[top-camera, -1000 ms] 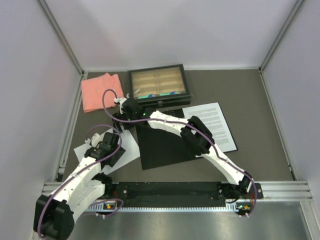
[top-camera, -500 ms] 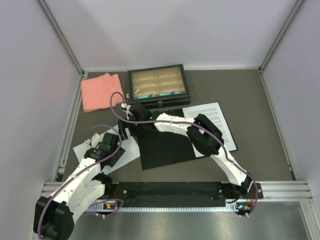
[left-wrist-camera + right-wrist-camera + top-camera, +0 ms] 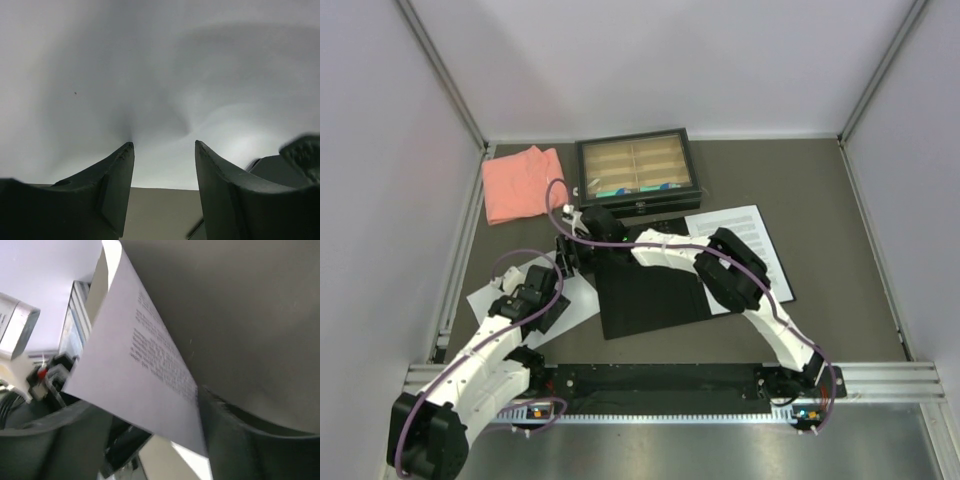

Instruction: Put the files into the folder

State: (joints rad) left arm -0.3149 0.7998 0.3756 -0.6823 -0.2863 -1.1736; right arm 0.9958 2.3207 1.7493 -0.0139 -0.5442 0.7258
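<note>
The folder point(image 3: 650, 295) lies open on the table, its black inside up. To its right lies one printed sheet point(image 3: 745, 250). More of the files point(image 3: 500, 298) lie left of the folder under my left arm. My left gripper point(image 3: 548, 308) points down at them, open, with only white paper point(image 3: 160, 75) past its tips point(image 3: 164, 145). My right gripper point(image 3: 567, 258) reaches across to the far corner of those sheets. In the right wrist view a lifted printed sheet point(image 3: 145, 370) passes between its spread fingers point(image 3: 150, 437), and the jaws stand open around it.
A black-framed tray with tan compartments point(image 3: 636, 170) stands at the back, just beyond the right gripper. A folded salmon-pink cloth point(image 3: 520, 185) lies at the back left. Metal rails point(image 3: 450, 290) border the table's sides.
The right gripper came from near the tray toward me and up, to the corner of the left sheets, and its jaws narrowed a little. The left arm has hardly moved.
</note>
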